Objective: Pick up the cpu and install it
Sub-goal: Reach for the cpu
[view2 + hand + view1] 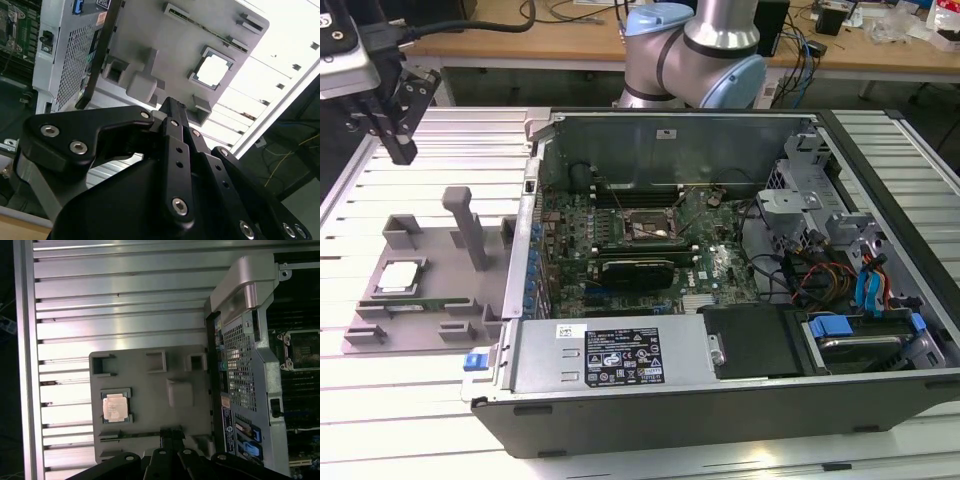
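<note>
The cpu, a small square chip with a shiny metal top, lies flat in a recess of the grey fixture plate on the exterior view's left. It also shows in both wrist views. My gripper hangs high above the table behind the plate, well clear of the cpu. Its black fingers meet at the tip with nothing between them, also seen in the first wrist view. The silvery socket frame sits on the motherboard inside the open computer case.
A tall grey post rises from the fixture plate beside the cpu. A green memory stick lies in a slot along the plate's near side. The case wall borders the plate. Cables and drive bays fill the case's right part. The arm's base stands behind the case.
</note>
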`<state>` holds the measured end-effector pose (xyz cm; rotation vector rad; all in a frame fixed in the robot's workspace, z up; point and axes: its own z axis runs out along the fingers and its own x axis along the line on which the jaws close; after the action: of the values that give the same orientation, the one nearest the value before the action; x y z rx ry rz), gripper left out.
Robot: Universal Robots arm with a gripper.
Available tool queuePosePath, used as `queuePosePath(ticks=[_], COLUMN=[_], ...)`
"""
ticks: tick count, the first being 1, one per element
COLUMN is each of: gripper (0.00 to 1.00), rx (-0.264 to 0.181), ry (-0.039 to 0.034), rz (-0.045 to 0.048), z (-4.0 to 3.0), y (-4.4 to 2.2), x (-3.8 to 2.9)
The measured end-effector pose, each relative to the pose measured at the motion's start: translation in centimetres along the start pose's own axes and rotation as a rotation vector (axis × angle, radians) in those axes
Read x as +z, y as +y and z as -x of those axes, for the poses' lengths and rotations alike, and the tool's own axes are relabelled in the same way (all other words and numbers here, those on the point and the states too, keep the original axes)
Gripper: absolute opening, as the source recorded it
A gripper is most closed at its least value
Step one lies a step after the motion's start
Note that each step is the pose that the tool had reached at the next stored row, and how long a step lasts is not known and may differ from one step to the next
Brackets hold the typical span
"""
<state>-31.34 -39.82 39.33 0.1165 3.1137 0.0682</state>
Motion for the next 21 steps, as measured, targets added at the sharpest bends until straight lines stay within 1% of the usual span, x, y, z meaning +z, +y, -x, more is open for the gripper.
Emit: queuePosePath(ticks=[3, 5, 13, 17, 21], gripper=[0.11, 0.11, 0.11, 0.11, 0.11], rx=[0.000, 0.000, 0.000, 0.000, 0.000], ry=[0.0000, 0.0000, 0.0000, 0.0000, 0.0000], rz=[0.0000, 0.0000, 0.0001, 0.0001, 0.0001], z=[-0.42, -0.84, -1.92, -2.24, -3.18], y=[-0.03, -0.05, -0.13, -0.16, -0.23], x=[-0.01, -0.02, -0.05, -0.06, -0.08])
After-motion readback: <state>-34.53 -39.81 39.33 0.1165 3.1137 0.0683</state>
